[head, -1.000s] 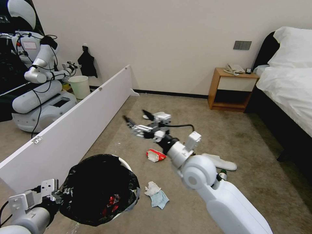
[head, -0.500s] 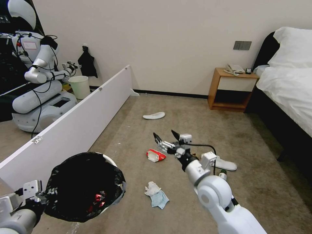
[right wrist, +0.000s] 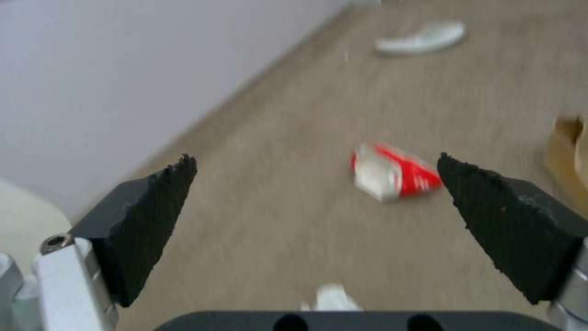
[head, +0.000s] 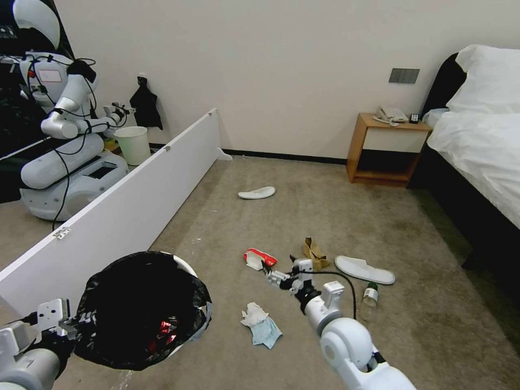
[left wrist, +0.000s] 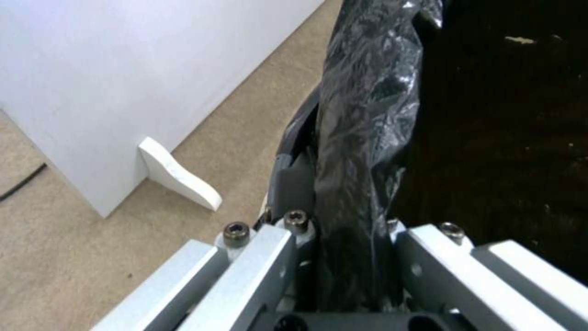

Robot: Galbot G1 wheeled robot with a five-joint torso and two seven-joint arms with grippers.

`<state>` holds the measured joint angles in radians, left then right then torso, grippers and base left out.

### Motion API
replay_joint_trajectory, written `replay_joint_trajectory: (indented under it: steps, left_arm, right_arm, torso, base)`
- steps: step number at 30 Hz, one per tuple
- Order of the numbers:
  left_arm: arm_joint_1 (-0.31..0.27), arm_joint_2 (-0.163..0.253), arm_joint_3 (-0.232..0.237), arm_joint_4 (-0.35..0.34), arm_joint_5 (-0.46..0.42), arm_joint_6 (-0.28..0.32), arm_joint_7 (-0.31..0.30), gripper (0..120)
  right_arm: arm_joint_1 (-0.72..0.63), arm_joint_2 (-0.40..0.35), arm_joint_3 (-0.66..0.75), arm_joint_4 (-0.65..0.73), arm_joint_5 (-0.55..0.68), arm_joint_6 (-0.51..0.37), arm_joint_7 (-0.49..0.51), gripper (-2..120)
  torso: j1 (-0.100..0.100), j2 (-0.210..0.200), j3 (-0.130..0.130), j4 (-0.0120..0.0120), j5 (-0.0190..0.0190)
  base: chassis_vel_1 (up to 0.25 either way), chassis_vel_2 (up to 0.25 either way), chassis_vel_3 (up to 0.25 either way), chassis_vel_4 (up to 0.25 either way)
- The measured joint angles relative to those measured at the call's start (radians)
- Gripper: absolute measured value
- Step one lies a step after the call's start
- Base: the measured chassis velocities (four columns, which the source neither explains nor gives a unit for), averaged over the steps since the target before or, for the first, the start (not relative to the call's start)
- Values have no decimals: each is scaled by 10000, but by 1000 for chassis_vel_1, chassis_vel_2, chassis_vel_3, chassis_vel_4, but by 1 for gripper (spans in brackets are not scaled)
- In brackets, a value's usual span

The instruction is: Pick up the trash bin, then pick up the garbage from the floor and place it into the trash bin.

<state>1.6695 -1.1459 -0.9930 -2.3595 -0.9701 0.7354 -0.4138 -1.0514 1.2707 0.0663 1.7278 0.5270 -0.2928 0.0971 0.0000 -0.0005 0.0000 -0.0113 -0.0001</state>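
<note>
A: How do the jaws stand?

B: The right gripper [head: 277, 272] has its jaws spread wide and empty; in the wrist view the red-and-white wrapper [right wrist: 395, 171] lies on the carpet between their tips. The left gripper [head: 64, 324] has its jaws pinching the bag-covered rim of the trash bin [head: 142, 309], held off the floor at the robot's left.

A: What just changed?

B: A second ago the right arm was stretched out farther up the room; now it has pulled back and dropped low, just beside the wrapper [head: 259, 258]. The bin has slid a little left.

A: Meaning?

B: Likely the wrapper is the next pick. Red scraps already sit in the bin. The tissue [head: 261, 323], brown paper bag [head: 314, 253], bottle [head: 369, 297] and two slippers [head: 364, 269] [head: 257, 193] remain on the carpet.
</note>
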Motion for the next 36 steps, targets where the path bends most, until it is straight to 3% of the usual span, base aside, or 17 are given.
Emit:
replay_joint_trajectory:
  steps: [9,20,36]
  left_arm:
    - [99,-70,11,-109,4,0,0,3]
    - [172,-69,-57,-166,-3,0,-6,3]
    - [139,-22,-43,-186,-38,0,-6,3]
  right_arm:
    - [471,724,-268,-1605,-419,-1163,-11,100]
    - [862,1247,-330,-3114,-1021,-1579,-28,100]
    - [964,1362,-391,-4001,-1137,-2146,-89,100]
  torso:
    - [0,0,0,0,-2]
    - [0,0,0,0,-1]
    - [0,0,0,0,0]
  base:
    - [0,0,0,0]
    - [0,0,0,0]
    - [0,0,0,0]
